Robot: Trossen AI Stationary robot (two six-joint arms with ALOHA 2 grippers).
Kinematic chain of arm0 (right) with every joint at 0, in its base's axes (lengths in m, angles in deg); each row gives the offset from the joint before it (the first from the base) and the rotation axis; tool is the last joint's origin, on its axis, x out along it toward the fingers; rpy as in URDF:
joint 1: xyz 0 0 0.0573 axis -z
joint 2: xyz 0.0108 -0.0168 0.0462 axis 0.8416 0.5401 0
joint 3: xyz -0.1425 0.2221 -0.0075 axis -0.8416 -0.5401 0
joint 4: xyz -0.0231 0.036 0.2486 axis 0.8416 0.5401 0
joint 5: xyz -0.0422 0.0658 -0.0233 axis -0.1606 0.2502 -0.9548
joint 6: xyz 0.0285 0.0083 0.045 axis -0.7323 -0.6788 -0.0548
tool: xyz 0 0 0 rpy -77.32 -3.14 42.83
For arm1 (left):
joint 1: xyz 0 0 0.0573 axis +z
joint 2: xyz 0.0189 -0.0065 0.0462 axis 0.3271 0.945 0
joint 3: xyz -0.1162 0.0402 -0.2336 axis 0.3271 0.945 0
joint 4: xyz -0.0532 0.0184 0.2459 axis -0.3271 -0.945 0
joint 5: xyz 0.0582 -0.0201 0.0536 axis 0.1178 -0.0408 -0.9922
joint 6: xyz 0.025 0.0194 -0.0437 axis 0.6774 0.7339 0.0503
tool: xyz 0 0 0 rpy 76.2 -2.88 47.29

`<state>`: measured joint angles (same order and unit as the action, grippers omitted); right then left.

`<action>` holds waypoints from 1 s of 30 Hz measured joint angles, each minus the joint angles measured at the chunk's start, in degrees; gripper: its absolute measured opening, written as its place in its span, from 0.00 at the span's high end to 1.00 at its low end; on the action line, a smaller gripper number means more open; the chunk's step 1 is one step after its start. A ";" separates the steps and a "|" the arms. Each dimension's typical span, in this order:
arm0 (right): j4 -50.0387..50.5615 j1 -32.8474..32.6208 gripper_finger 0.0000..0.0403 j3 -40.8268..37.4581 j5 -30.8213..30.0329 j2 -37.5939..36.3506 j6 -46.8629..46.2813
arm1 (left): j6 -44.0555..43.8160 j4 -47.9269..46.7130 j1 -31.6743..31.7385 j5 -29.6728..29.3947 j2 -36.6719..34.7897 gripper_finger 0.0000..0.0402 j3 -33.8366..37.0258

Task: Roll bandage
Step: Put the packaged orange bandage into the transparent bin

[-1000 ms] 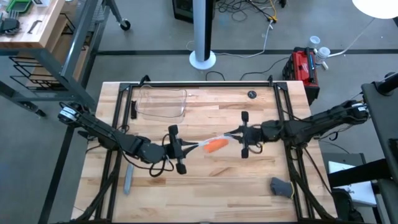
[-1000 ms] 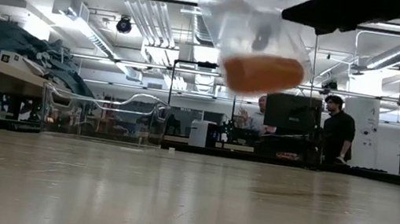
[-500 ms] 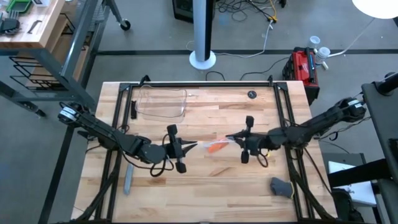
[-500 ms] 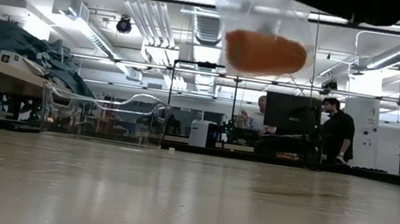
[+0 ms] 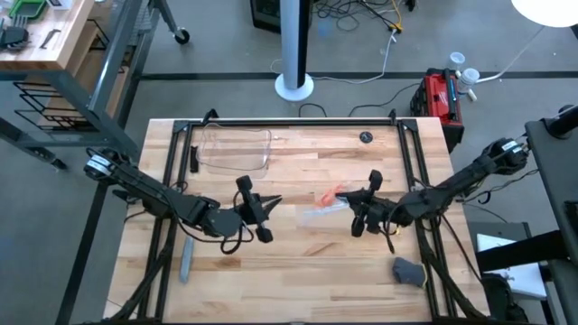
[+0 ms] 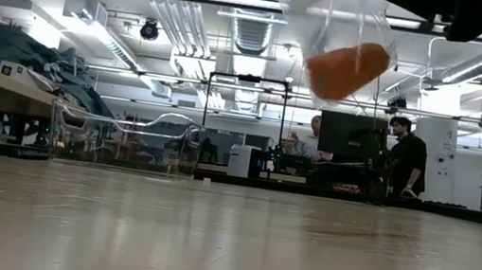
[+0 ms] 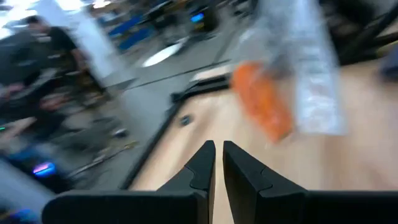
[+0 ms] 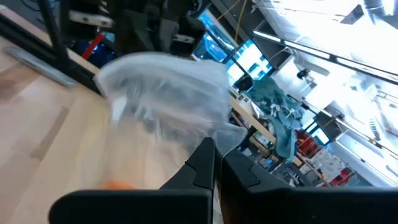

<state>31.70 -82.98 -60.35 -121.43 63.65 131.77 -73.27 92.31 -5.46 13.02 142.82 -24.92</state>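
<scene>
The wooden desk [image 5: 298, 262] carries a clear tray [image 5: 237, 149] at 11 o'clock, a grey bar [image 5: 185, 260] at 8 and a dark object [image 5: 408, 270] at 4. The right pincer [image 5: 346, 200] is clamped on the clear plastic wrap [image 5: 318, 211], which hangs above the centre with the bandage [image 6: 347, 68] inside. The left pincer [image 5: 274, 201], fingers together on nothing, points at it from 9 o'clock.

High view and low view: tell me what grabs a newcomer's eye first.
The bright orange bandage, inside crinkled clear plastic wrap, hangs above the table's middle from the right gripper, which is shut on the wrap. The left gripper is shut, empty, just left of it. A clear container sits at the far left.
</scene>
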 joint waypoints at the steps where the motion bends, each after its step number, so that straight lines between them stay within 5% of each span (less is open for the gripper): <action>1: -0.20 0.00 1.00 0.00 -0.02 0.00 0.03 | 0.02 0.85 0.35 2.70 0.00 0.95 0.00; 6: -0.60 0.04 1.00 0.00 -0.05 0.00 0.30 | 1.58 8.28 2.99 19.20 0.00 0.95 0.00; 12: -0.76 0.04 1.00 0.00 -0.06 0.02 0.73 | 4.75 12.94 5.40 25.08 1.99 0.95 0.00; 30: -14.53 0.21 1.00 0.02 -4.76 12.21 14.03 | 9.77 9.62 8.06 25.23 0.82 0.95 0.00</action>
<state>17.17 -82.77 -60.33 -126.19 75.86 145.80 -63.51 101.93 2.60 38.24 143.64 -24.92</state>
